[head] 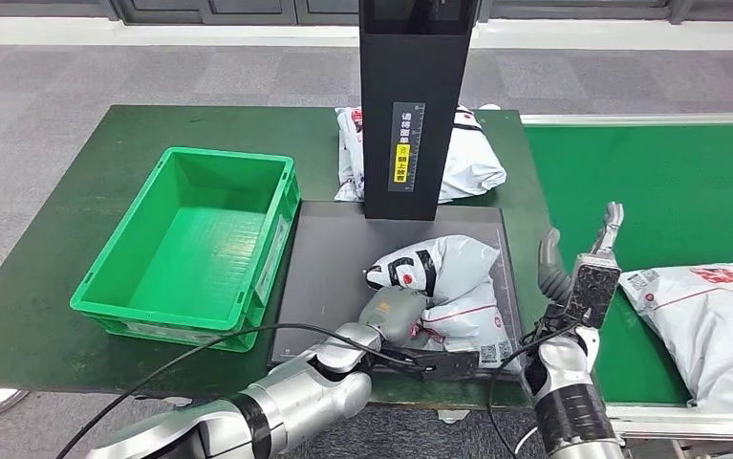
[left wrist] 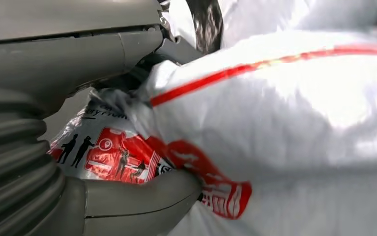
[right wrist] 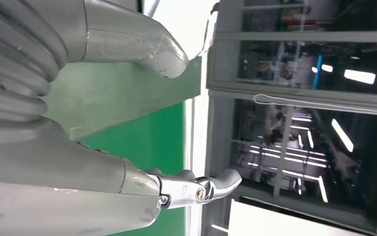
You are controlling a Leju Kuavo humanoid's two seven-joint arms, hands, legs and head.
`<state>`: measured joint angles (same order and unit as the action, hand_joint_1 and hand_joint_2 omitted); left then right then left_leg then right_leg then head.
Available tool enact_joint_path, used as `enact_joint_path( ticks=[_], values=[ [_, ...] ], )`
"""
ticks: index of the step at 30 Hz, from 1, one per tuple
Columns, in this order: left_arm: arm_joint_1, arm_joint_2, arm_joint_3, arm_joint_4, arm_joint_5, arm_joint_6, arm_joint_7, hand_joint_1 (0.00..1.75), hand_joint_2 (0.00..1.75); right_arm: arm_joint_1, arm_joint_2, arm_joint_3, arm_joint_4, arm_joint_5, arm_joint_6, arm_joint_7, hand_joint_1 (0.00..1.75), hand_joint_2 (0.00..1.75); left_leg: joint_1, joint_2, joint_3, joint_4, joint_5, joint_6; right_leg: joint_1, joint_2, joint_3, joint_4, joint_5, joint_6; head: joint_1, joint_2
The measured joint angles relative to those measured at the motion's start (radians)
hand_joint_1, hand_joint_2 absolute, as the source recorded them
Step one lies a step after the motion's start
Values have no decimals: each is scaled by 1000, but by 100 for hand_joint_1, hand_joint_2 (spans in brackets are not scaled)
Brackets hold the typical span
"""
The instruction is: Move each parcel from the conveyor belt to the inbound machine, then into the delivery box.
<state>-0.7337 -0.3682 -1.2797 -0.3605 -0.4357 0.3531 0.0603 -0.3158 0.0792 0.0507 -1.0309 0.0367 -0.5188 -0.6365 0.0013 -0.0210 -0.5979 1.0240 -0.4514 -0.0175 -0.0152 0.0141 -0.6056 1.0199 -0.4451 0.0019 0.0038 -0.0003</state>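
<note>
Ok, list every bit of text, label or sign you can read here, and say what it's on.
"请将面单" heads the vertical label on the black scanner post; the yellow line below it is too small to read.
Black print on the held parcel, by the left hand: cut off, unreadable.
Shipping label on the belt parcel: too small.
Barcode label on the held parcel's corner: too small.
Red logos on the parcels: blurred.
</note>
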Motion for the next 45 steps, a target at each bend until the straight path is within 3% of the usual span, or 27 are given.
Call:
enact_joint_path(
  ticks=[10,16,19,27,30,34,37,40,41,44,45],
  values=[
    [7,0,36,17,25,64,-24,175,175,8,7,0,0,8,1,5,0,175,0,0,-1,0,0,0,0,0,-1,0,0,0,0,0],
    [24,1,138,14,64,284,-173,175,175,4,29,0,0,44,10,35,0,175,0,0,-2,0,0,0,0,0,-2,0,0,0,0,0],
    [38,1,310,-40,-131,340,-264,175,175,1,45,-4,0,71,17,50,0,175,0,0,-2,0,1,0,0,0,-2,0,0,0,0,0],
    [77,5,979,-365,-741,347,-416,175,175,-16,60,-40,40,81,30,-8,0,175,0,2,-3,0,1,-1,0,3,-5,1,0,0,0,0],
    [81,8,1177,-477,-878,348,-430,175,175,-20,68,-59,51,86,18,-16,0,175,0,2,-3,0,1,-1,0,3,-5,1,0,0,0,0],
    [95,23,1321,-582,-1023,348,-326,175,175,-18,79,-89,51,114,10,-1,0,175,1,1,-3,0,1,-2,1,2,-5,1,0,-1,0,0],
    [104,62,1327,-615,-1080,348,-96,175,175,-5,90,-120,38,146,11,19,0,175,1,1,-3,0,1,-2,1,2,-5,1,0,-1,0,0],
    [82,121,1274,-553,-1083,343,175,175,175,17,103,-155,7,178,19,39,0,175,1,0,-3,0,1,-2,1,1,-6,1,0,0,0,0],
    [64,140,1250,-500,-1083,332,244,146,175,22,108,-167,-5,188,22,47,0,175,1,0,-4,0,1,-2,1,0,-6,1,0,0,0,0],
    [17,184,1211,-328,-1083,269,326,15,175,33,120,-196,-35,209,36,62,0,175,1,1,-4,0,2,-2,1,1,-6,1,1,-1,0,0],
    [8,193,1208,-285,-1083,248,330,0,175,36,123,-203,-41,214,41,66,0,175,1,2,-4,0,2,-3,1,2,-6,1,1,-1,0,0]
  ],
)
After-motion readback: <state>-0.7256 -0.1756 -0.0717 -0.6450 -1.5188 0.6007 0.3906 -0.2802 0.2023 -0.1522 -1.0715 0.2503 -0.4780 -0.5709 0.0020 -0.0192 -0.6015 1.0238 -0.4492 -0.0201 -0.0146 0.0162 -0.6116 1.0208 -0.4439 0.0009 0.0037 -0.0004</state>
